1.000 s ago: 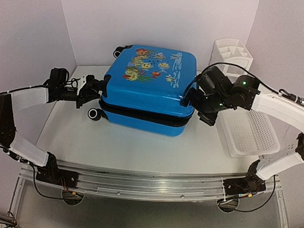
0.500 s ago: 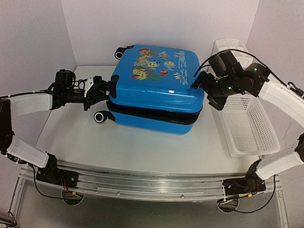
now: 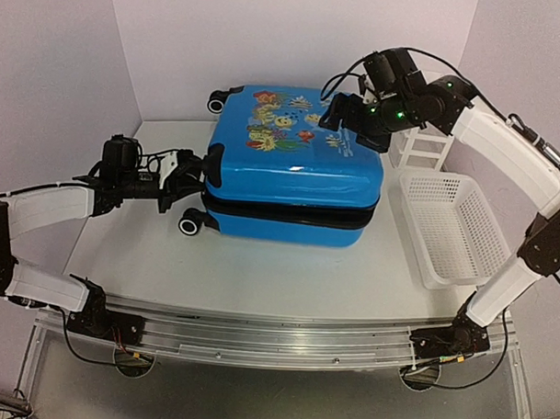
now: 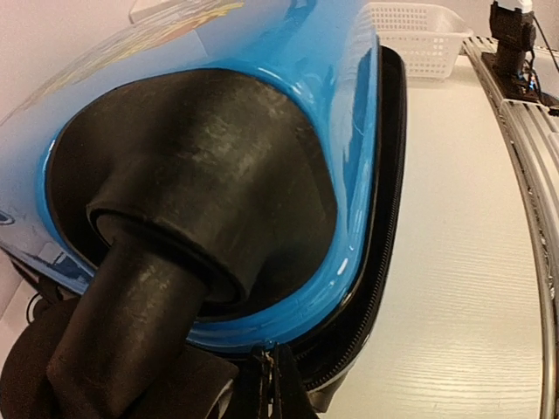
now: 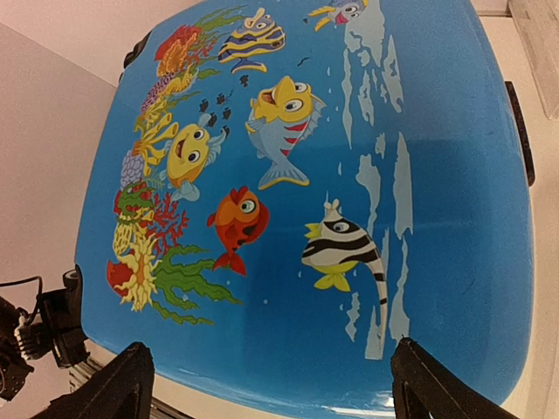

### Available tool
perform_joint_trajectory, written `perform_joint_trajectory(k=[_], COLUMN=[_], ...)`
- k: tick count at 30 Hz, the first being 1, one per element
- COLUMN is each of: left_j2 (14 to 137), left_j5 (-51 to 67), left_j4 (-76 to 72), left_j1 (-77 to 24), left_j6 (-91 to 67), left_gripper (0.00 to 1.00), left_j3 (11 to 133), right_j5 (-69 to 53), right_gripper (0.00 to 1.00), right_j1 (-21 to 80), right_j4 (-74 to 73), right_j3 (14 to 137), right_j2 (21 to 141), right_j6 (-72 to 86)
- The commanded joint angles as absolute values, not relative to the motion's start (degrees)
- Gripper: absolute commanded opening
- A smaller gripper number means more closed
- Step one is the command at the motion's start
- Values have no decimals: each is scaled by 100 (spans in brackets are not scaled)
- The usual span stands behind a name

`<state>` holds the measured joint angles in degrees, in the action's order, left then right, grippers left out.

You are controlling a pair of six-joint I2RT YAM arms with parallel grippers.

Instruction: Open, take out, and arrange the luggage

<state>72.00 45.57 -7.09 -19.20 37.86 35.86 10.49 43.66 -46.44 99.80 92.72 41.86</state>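
The luggage (image 3: 295, 169) is a bright blue suitcase with a fish print, lying flat and closed, its black zipper band (image 3: 289, 213) running round the side. My left gripper (image 3: 195, 170) is shut, and it sits at the suitcase's left end just above a wheel (image 3: 189, 227). In the left wrist view its tips (image 4: 278, 384) press against the zipper band (image 4: 384, 227) below the black wheel housing (image 4: 201, 183). A thin sliver shows between them; I cannot tell what it is. My right gripper (image 3: 343, 120) hovers open over the lid's back right part. Its fingers (image 5: 113, 388) stand wide apart above the fish print (image 5: 253, 209).
A white perforated basket (image 3: 456, 227) lies right of the suitcase. A white compartmented organizer (image 3: 426, 147) stands behind it, under the right arm. Another wheel (image 3: 215, 102) sticks out at the back left. White walls close in on three sides. A metal rail (image 3: 275, 338) runs along the near edge.
The right gripper rose from the suitcase's right side to above the lid. The suitcase slid right and turned a little. The left gripper followed it, staying shut.
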Motion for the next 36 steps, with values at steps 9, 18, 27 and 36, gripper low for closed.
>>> perform_joint_trajectory(k=[9,18,27,36], left_j2=[5929,5738,5600,5360], left_j5=[4442,4109,4140,4079], left_j4=[-1586,-1275,-1727,-2086], left_j1=[-3524,-3298,-3155,-3155], left_j6=[2483,2479,2101,2163], left_gripper=[0,0,0,0], left_j3=[3130,2928,2731,2451], right_j5=[-831,-952,-1617,-2264], right_gripper=[80,77,81,92], right_j1=[4630,5527,5773,5726], right_j4=[-4695,-4707,-4100,-3827], right_j3=[12491,14184,13565,12881], right_j2=[11259,12713,12671,12550], right_j6=[2645,1058,-710,-2213])
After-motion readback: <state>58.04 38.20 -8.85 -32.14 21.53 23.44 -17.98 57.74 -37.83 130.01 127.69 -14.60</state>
